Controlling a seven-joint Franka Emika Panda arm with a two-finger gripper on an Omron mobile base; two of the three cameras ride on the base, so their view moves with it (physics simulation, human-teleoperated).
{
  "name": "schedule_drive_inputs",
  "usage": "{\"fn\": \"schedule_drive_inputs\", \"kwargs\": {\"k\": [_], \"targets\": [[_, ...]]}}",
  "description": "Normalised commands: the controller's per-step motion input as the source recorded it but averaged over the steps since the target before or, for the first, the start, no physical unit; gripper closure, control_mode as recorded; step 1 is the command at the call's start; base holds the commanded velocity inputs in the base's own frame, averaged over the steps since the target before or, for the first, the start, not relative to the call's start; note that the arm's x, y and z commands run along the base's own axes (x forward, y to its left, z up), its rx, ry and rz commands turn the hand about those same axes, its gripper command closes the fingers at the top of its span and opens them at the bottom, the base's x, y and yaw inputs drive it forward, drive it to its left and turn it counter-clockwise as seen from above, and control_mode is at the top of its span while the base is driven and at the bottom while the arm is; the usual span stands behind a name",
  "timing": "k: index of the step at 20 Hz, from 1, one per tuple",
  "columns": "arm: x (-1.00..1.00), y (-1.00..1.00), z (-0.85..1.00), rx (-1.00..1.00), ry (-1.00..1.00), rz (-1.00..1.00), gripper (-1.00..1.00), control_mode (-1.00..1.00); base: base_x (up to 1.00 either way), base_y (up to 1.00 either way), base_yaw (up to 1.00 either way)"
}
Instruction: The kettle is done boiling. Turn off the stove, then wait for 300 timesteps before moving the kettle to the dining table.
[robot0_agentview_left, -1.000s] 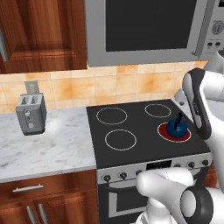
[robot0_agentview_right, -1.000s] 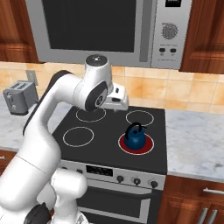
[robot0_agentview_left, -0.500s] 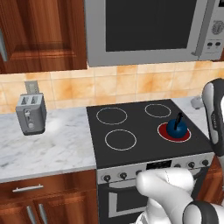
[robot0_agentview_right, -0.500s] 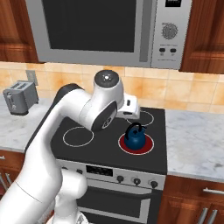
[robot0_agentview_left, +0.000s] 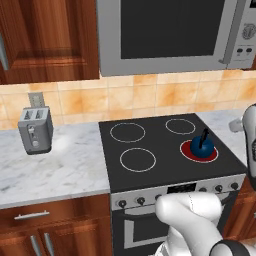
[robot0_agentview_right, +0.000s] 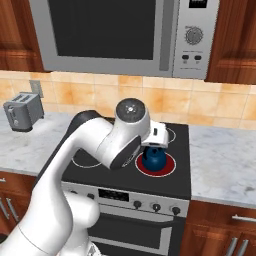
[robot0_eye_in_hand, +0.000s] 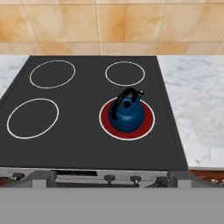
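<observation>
I see kettle (robot0_eye_in_hand: 127, 114) on red burner, front-right of stove (robot0_eye_in_hand: 78, 144), well ahead of my claw; jaws spread wide, holding nothing.

A silver two-slot toaster (robot0_agentview_left: 35, 129) is standing on the grey-white marble counter (robot0_agentview_left: 55, 170) left of the cooktop, just in front of a wall outlet (robot0_agentview_left: 35, 99). A grey microwave (robot0_agentview_left: 167, 32) is hanging above, with a round dial (robot0_agentview_right: 193, 35) on its right panel. Orange-beige tiles (robot0_eye_in_hand: 109, 22) are lining the wall, and reddish-brown wooden cabinets (robot0_agentview_left: 47, 40) are flanking the microwave.
</observation>
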Motion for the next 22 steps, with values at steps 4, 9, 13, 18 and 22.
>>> {"fn": "schedule_drive_inputs", "kwargs": {"k": [4,9,13,18,22], "targets": [[-0.10,-0.21,-0.25,0.00,-0.01,0.00,-1.00,-1.00,0.00,0.00,0.00],[-0.12,-0.22,-0.27,0.00,-0.05,0.00,-1.00,-1.00,0.00,0.00,0.00],[-0.13,-0.17,-0.27,0.00,-0.10,0.00,-1.00,-1.00,0.00,0.00,0.00],[-0.10,-0.15,-0.24,0.00,-0.12,0.00,-1.00,-1.00,0.00,0.00,0.00],[-0.07,-0.21,-0.19,0.00,-0.13,0.00,-1.00,-1.00,0.00,0.00,0.00]]}}
